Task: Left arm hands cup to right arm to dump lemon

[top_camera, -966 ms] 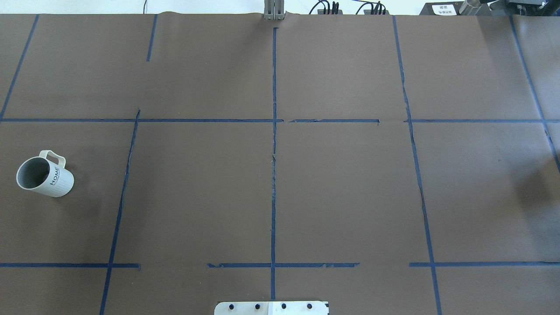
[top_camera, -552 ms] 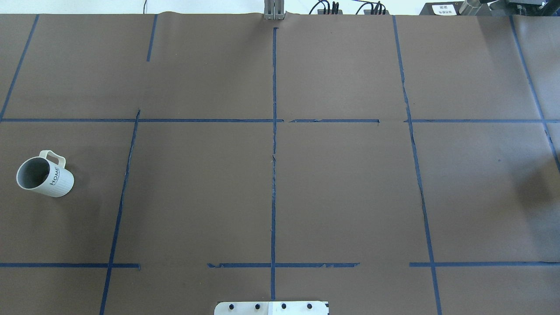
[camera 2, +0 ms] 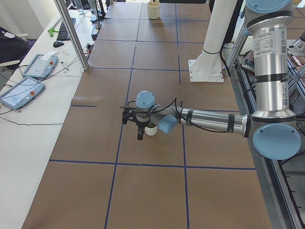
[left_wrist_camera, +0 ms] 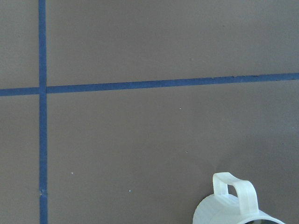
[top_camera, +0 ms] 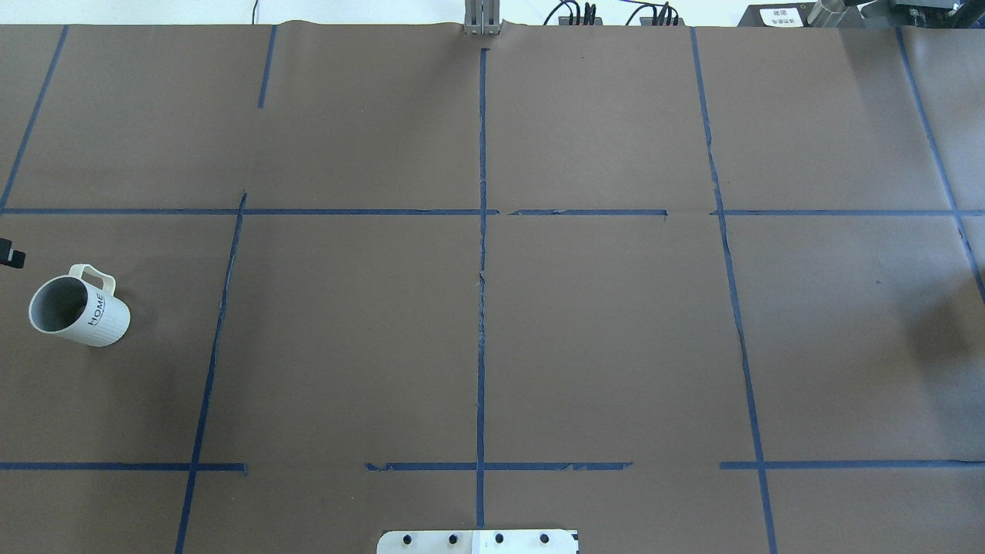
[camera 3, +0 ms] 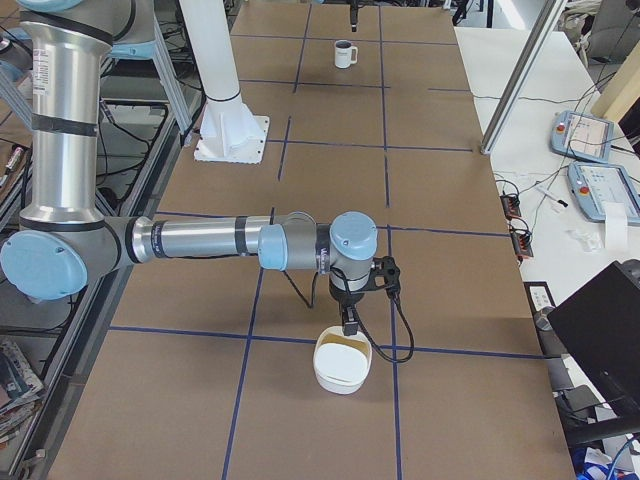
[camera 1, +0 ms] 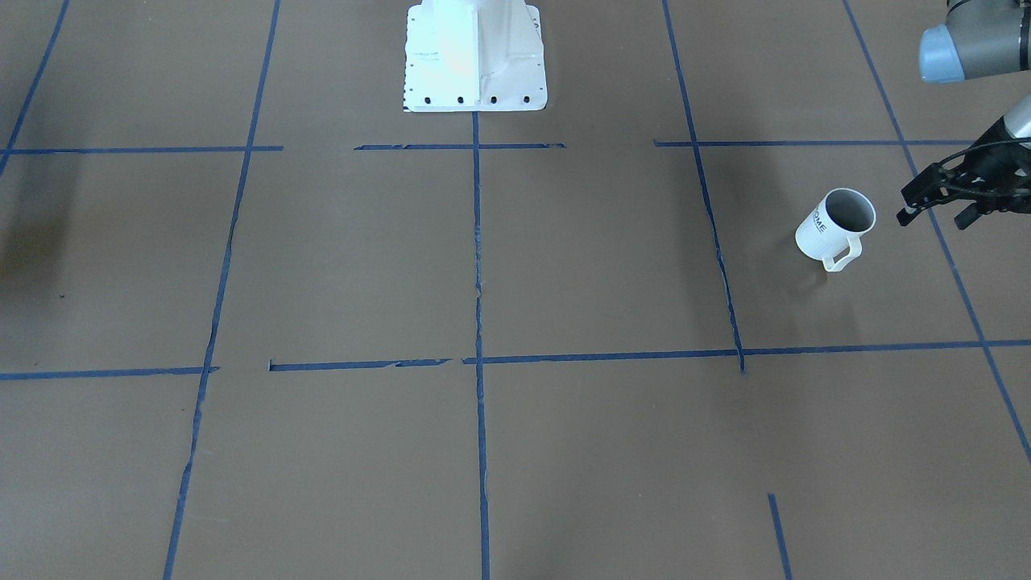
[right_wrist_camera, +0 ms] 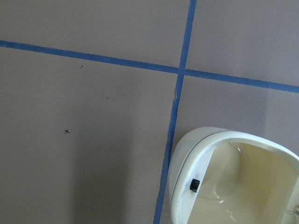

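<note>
Entering since the earlier overhead frames, the left gripper [camera 1: 933,219] now shows one black tip at that view's left edge; the cup [top_camera: 78,312] has kept its place and pose.

Nearest the robot, a white base plate [top_camera: 477,541] sits at the near edge of the brown table [top_camera: 600,331], which is marked off by blue tape lines [top_camera: 482,308].

Further out, on the robot's left, the cup stands upright on the table, with its loop handle turned away from the robot and the "HOME" lettering on its side. Only the grey inner wall shows in the front and overhead views, so whether the lemon lies inside cannot be told.

The left arm [camera 2: 209,119] reaches across the table to this spot. Its skeletal fingers are spread wide and grip nothing. The gripper is just beside the cup, on the outer side, and apart from it. In the left wrist view the cup's handle and rim appear at the lower right corner.

On the opposite end, the right arm [camera 3: 190,240] stretches low across the table. The right gripper [camera 3: 348,322] points down over a cream bowl [camera 3: 340,365] that rests beside a tape crossing. Its jaws stand wide open.

Farthest, past the table's far edge, a white side desk [camera 3: 505,55] carries a teach pendant [camera 3: 583,134].
</note>
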### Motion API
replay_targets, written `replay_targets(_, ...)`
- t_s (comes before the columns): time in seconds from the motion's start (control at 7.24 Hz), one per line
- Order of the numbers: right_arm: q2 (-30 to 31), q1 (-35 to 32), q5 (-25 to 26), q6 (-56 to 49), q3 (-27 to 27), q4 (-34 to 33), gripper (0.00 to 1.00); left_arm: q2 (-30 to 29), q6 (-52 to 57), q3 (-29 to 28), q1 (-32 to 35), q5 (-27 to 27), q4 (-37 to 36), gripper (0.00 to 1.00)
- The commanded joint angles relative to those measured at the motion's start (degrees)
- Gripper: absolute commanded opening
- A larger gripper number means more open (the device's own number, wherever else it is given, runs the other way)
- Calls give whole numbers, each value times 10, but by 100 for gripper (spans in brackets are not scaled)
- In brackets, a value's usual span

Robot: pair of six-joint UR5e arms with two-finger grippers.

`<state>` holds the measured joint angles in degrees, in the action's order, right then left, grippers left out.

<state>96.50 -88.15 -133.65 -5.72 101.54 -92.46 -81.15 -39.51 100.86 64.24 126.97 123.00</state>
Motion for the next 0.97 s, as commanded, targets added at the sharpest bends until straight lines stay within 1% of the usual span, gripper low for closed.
replay_targets(0.0, 0, 0, 0, 0, 0, 0, 100, 5, -43, 0, -42, -31, 24, 100)
replay_targets(0.14, 0, 0, 0, 0, 0, 0, 100, 14, -43, 0, -45, -29, 25, 100)
replay_targets(0.41, 0, 0, 0, -1, -1, -1, 100, 18, -43, 1, -70, -30, 25, 100)
replay_targets(0.55, 0, 0, 0, -1, -2, -1, 100, 18, -43, 1, -79, -30, 25, 98)
replay_targets(0.69, 0, 0, 0, -1, -3, -1, 100, 18, -47, 2, -83, -29, 24, 75)
replay_targets(0.83, 0, 0, 0, -1, -3, -1, 100, 18, -47, 2, -83, -28, 24, 43)
